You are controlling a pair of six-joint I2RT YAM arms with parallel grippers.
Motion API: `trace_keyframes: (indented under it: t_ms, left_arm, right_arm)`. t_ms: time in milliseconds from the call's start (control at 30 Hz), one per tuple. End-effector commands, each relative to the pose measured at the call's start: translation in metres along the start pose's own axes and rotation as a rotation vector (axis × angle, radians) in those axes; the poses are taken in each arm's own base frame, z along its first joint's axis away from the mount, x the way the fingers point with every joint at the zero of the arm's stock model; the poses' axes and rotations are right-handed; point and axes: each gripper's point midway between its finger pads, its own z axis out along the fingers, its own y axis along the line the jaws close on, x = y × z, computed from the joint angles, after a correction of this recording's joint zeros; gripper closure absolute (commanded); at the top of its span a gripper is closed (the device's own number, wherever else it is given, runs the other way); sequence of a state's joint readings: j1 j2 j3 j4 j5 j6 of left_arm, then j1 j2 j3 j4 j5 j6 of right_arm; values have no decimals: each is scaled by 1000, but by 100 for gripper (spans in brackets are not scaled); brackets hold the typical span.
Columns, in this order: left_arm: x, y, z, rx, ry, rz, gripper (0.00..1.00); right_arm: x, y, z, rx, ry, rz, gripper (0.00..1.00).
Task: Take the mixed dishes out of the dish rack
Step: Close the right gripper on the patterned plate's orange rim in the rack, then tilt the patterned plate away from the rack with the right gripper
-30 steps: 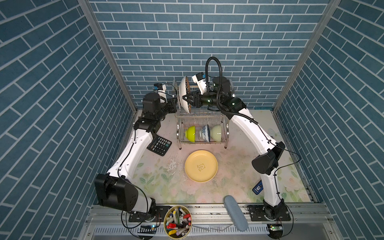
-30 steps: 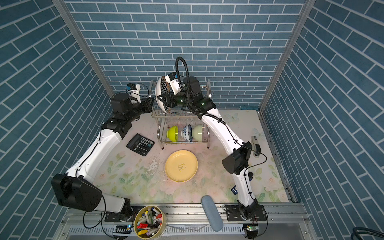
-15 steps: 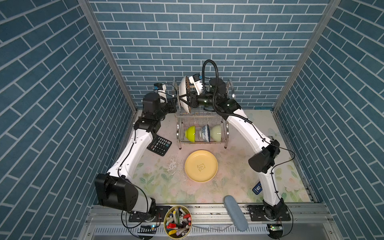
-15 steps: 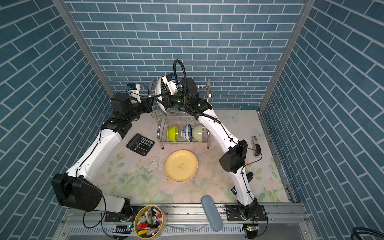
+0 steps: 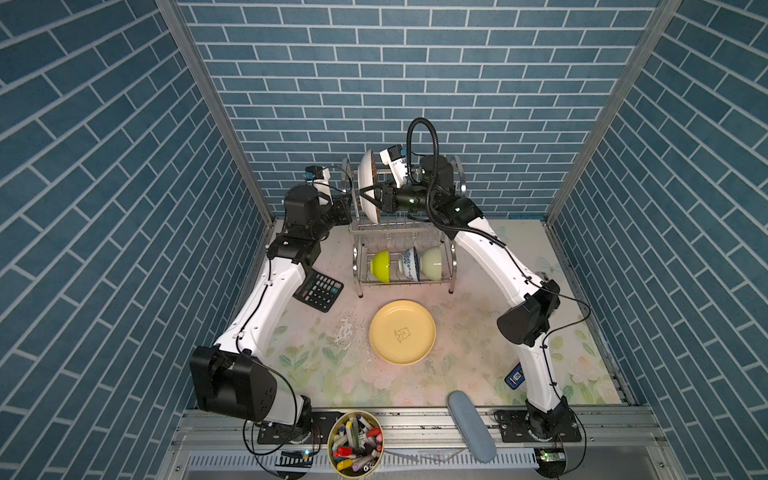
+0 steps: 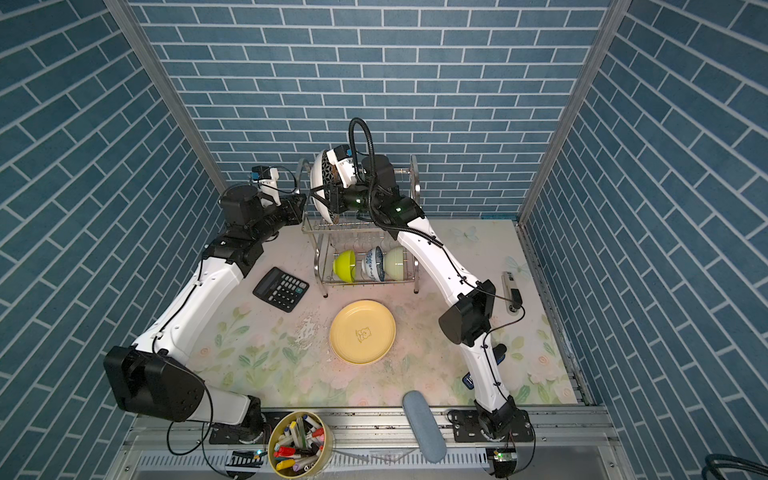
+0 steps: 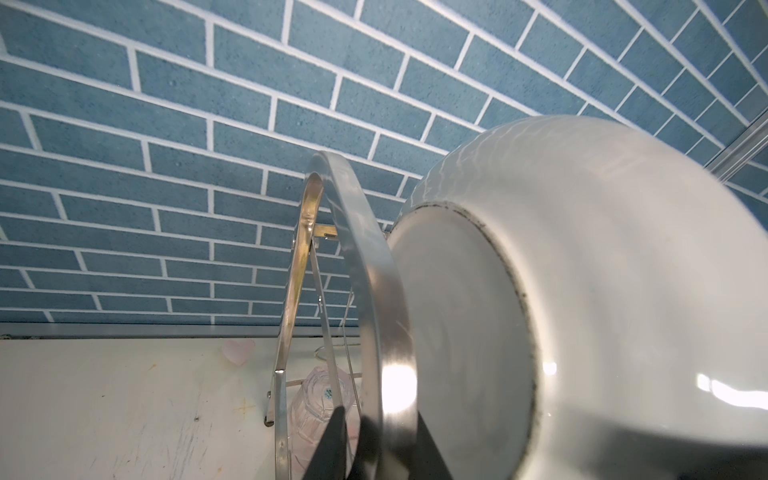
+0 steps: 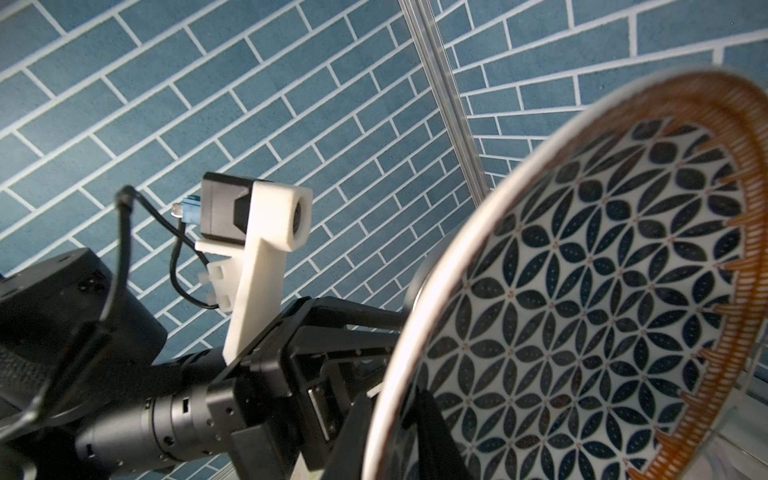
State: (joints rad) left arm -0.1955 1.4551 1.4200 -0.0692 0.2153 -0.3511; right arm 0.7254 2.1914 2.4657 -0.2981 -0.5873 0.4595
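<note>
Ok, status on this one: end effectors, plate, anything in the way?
Left end effector shut on rack arch. Right end effector pinching patterned plate rim; plate on edge, top tier. Nothing seen above it; bowls below.

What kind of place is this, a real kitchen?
Probably not: it looks like a robot test booth. Brick-print walls meet at metal posts, two arms are bolted to a rail, and a rack of bowls sits on a flowered mat.

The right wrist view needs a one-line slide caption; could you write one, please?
Right gripper grips the rim of the upright star-patterned plate, left arm beyond.
</note>
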Motion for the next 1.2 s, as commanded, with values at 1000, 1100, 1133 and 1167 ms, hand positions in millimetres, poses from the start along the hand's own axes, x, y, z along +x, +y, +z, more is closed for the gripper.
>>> trace_keyframes:
  t_ms: [1000, 1100, 1133, 1167]
  left_arm:
    - [11, 3, 3, 3, 21, -89, 81]
    - [11, 3, 3, 4, 20, -91, 81]
    - [11, 3, 3, 4, 20, -94, 81]
    - [11, 3, 3, 5, 19, -95, 81]
  right_arm:
    - [-15, 79, -19, -163, -47, -114, 100]
    - [-17, 84, -21, -176, -49, -138, 100]
    - [-17, 86, -21, -178, -51, -145, 100]
    - [-17, 87, -22, -175, -52, -150, 100]
